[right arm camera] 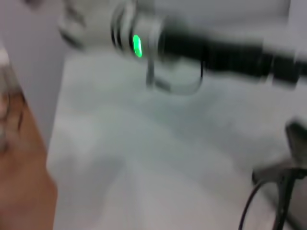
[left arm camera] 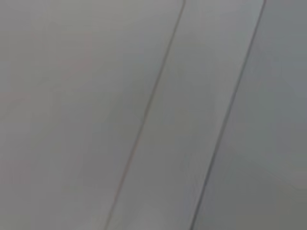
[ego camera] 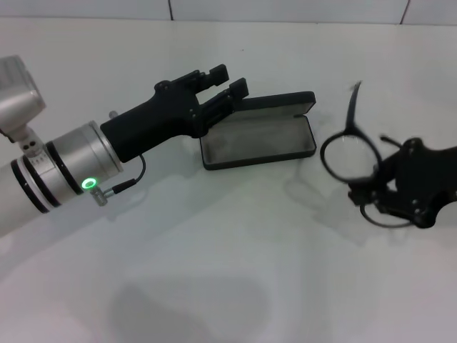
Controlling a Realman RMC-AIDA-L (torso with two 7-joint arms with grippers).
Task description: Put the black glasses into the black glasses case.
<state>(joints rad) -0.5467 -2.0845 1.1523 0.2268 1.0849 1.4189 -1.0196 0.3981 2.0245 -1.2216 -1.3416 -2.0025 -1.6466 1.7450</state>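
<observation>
Your right gripper holds the black glasses in the air above the white table, to the right of the black glasses case. It looks clamped on the frame near the bridge, with one lens plain to see and the other mostly hidden under the gripper body; one temple arm sticks up and away towards the back. You cannot say for sure from the head view how firm that pinch is, and the right wrist view only shows a curve of rim and a temple.

The case lies open, grey lining up, lid tilted back. Your left gripper hovers at the case's left back corner with its fingers spread apart, close to the lid edge, gripping nothing.

Expect the glasses to be very light, thin and springy: the temples will flex and swing, the lenses are slick and scratch easily. Hold at the bridge or the rim, never on a lens or out along a temple, and keep the squeeze gentle
</observation>
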